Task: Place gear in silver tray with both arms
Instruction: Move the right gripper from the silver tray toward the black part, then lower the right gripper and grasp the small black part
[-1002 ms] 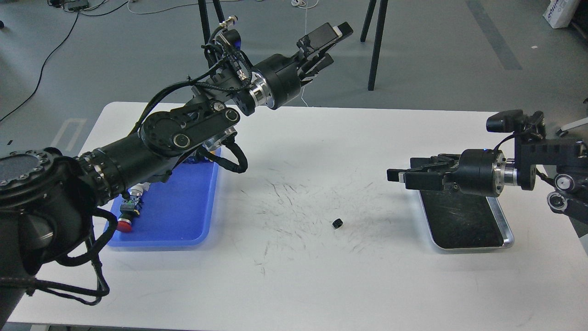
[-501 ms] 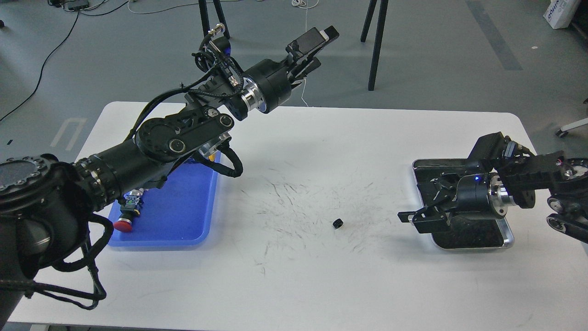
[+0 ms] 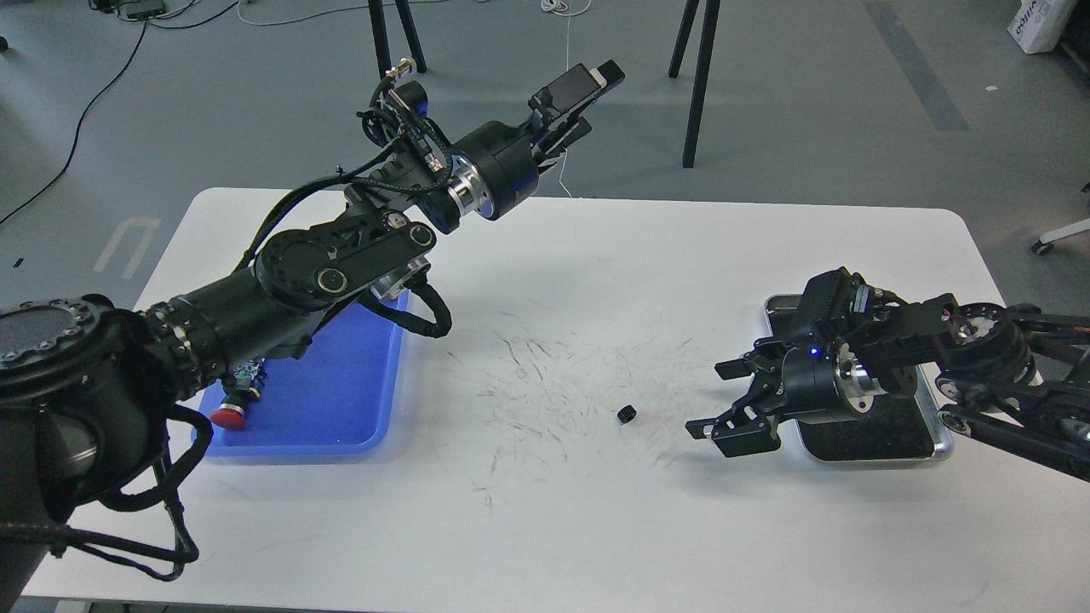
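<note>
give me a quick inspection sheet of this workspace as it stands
Surface: white table, scuffed with dark marks around its middle.
Job's things: small black gear lies loose on the table, held by nothing; silver tray at the right, partly hidden by the right arm, no gear visible in it.
Clutter: blue tray at the left holds a red-capped part; the rest is hidden by the left arm.
Grippers: left gripper raised beyond the far table edge, jaws hard to read; right gripper open, low between gear and silver tray, apart from the gear.
Cables: black cables loop along the left arm; more on the floor.
Surroundings: grey floor, black stand legs.
</note>
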